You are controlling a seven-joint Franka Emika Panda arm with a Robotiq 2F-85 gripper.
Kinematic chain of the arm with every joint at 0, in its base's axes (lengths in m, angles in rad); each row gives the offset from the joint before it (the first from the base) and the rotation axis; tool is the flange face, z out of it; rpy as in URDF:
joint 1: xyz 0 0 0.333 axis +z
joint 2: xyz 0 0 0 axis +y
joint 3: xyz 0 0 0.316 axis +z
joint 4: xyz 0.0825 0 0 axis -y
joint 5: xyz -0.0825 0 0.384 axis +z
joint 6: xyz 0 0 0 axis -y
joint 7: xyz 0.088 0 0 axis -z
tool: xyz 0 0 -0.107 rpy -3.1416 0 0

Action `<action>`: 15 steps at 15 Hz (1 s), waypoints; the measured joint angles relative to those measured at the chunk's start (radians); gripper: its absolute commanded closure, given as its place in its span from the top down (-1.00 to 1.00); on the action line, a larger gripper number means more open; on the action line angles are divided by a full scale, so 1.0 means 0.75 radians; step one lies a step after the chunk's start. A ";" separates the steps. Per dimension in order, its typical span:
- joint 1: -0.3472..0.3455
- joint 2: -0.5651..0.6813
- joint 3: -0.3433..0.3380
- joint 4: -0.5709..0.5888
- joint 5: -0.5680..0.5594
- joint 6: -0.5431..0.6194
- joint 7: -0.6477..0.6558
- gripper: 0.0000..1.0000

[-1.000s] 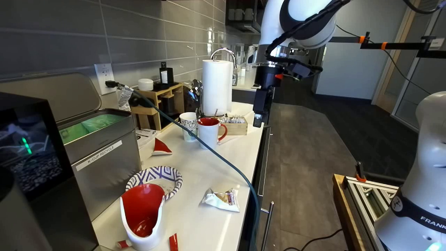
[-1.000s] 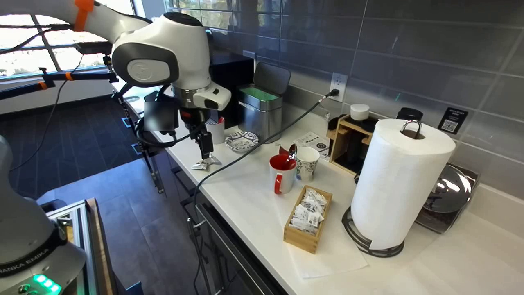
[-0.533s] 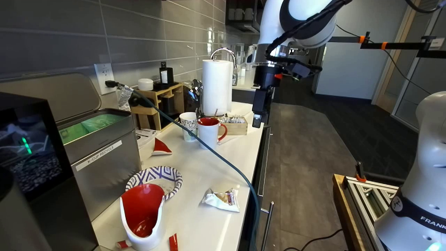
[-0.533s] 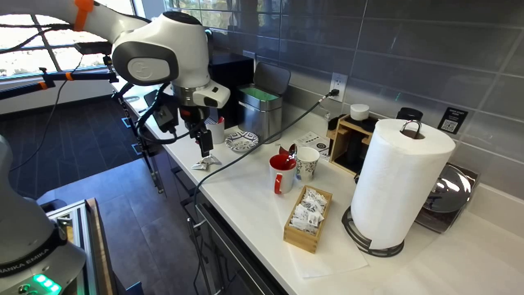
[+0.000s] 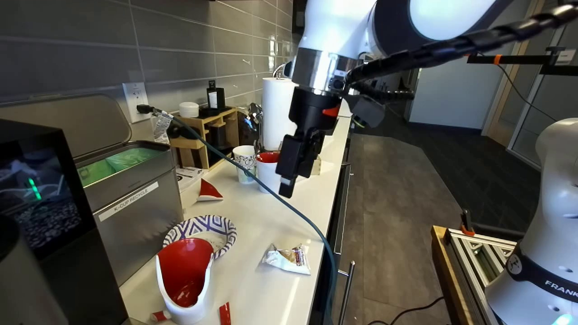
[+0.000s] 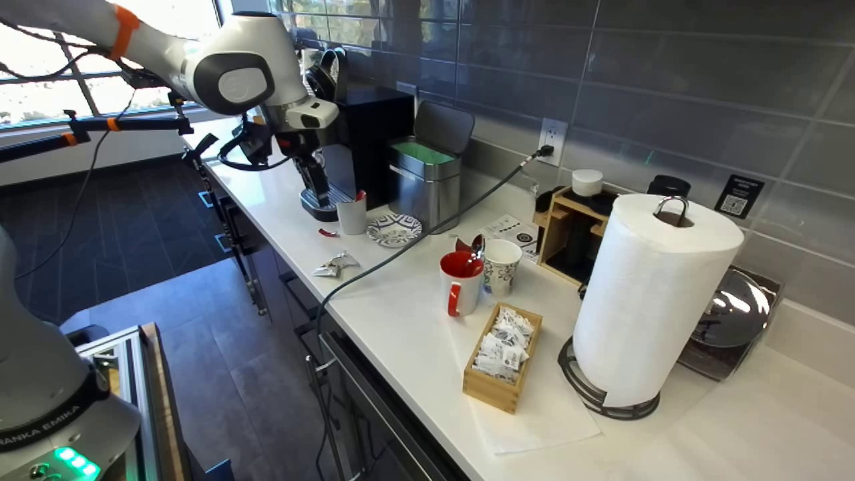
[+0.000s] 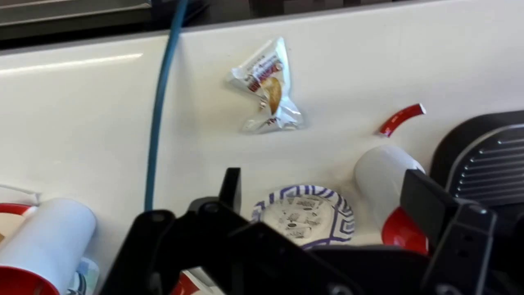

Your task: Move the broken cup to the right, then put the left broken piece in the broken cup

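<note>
Just beside patterned plate (image 5: 205, 222), broken cup (image 5: 186, 276) stands upright, low side turned away. Gripper (image 7: 322, 180) hangs above counter (image 7: 339, 78), jaws spread, nothing between that I see, probably to straddle cup wall. Red strip (image 7: 401, 119), perhaps piece meant, lies loose, presumably until cup shifts.

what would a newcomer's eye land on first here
Probably the broken cup, standing on the counter beside the patterned plate, its red inside bared by the missing side. Next, the open gripper, hanging above the counter, and the teal cable running from the wall outlet across it.
</note>
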 measured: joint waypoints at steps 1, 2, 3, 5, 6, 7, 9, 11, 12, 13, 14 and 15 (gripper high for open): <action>0.007 0.030 0.034 0.030 -0.024 0.037 0.066 1.00; 0.010 0.065 0.061 0.066 -0.055 0.076 0.120 1.00; 0.011 0.103 0.080 0.105 -0.094 0.112 0.166 1.00; 0.010 0.191 0.092 0.195 -0.192 0.131 0.244 1.00; 0.009 0.237 0.092 0.235 -0.243 0.131 0.273 1.00; 0.009 0.286 0.090 0.268 -0.288 0.131 0.291 1.00; 0.015 0.379 0.083 0.315 -0.354 0.131 0.311 1.00; 0.036 0.462 0.070 0.349 -0.399 0.130 0.329 1.00; 0.052 0.497 0.061 0.367 -0.414 0.130 0.336 1.00; 0.071 0.527 0.053 0.384 -0.417 0.130 0.338 1.00; 0.090 0.552 0.046 0.403 -0.417 0.130 0.338 1.00; 0.110 0.574 0.040 0.421 -0.417 0.130 0.338 1.00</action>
